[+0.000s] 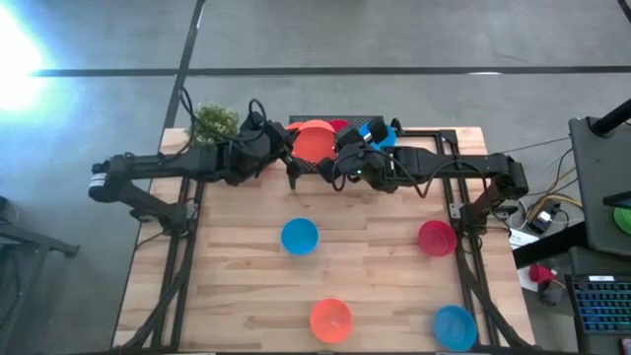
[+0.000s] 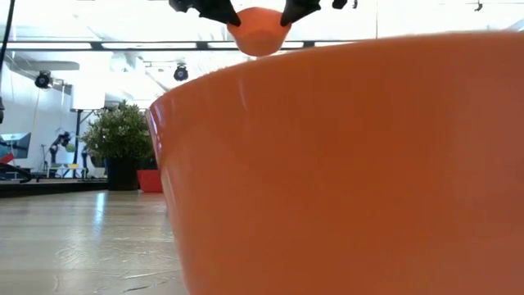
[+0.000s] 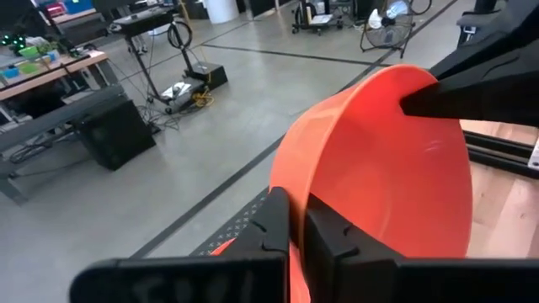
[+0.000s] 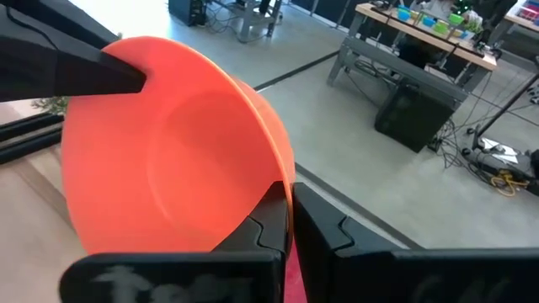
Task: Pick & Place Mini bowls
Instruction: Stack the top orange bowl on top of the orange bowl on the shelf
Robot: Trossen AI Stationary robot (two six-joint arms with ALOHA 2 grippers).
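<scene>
**One orange bowl, two claws on opposite rims**

In the high view an orange mini bowl [image 1: 314,143] hangs above the far edge of the surface [image 1: 246,286], at about 12 o'clock from the surface's middle. It is pinched from both sides. The left claw [image 1: 290,148] is closed on its rim at the bowl's 9 o'clock, and the right claw [image 1: 338,150] is closed on the rim at 3 o'clock. Each wrist view confirms it: the bowl's thin wall runs between that arm's own fingers, with the other arm's dark fingertip biting the opposite rim. The low view shows the bowl in the air, a dark finger on each side.

The relation that matters is this shared grip. The bowl lies directly between the claws, equally near both, so neither arm can carry it off until the other lets go. My reading is a handover in mid-air; which arm yields, the frames do not say.

Other mini bowls lie well apart toward 6 o'clock: a blue bowl [image 1: 300,237] near the middle, a crimson bowl [image 1: 437,238] toward 3 o'clock, a second orange bowl [image 1: 330,320] and a second blue bowl [image 1: 455,326] at the near edge. More bowls are clustered on the far edge behind the claws, beside a small potted plant [image 1: 214,122].
</scene>
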